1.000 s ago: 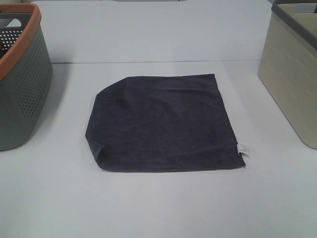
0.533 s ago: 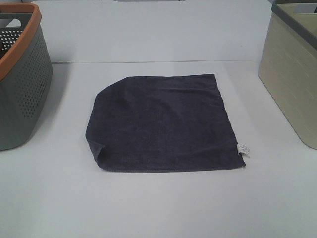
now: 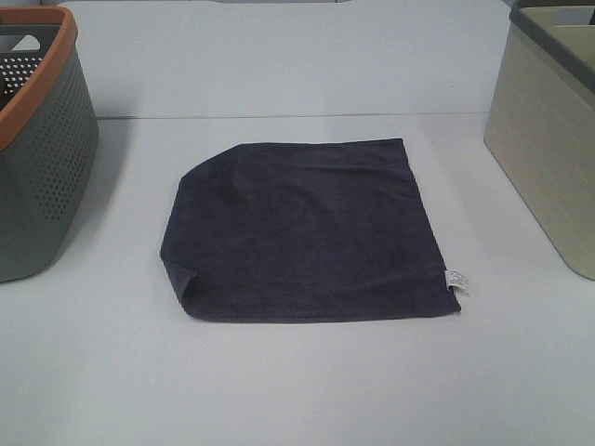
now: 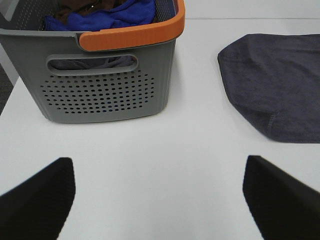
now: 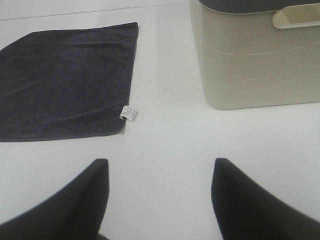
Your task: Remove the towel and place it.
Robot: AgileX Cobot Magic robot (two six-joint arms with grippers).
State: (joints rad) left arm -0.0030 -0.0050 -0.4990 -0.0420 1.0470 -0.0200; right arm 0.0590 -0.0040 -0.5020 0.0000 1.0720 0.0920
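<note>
The dark charcoal-navy towel (image 3: 302, 228) lies flat on the white table (image 3: 297, 390), its small white tag (image 3: 456, 281) at the near right corner and its near left corner folded over. It also shows in the left wrist view (image 4: 277, 82) and the right wrist view (image 5: 65, 82). My left gripper (image 4: 160, 200) is open and empty, high over the bare table, short of the towel and the grey basket. My right gripper (image 5: 159, 200) is open and empty, over bare table short of the tag (image 5: 128, 113). Neither gripper shows in the exterior high view.
A grey perforated basket with an orange rim (image 3: 37, 139) stands at the left and holds blue cloth (image 4: 115, 15). A beige basket with a dark rim (image 3: 548, 130) stands at the right, also seen in the right wrist view (image 5: 255, 55).
</note>
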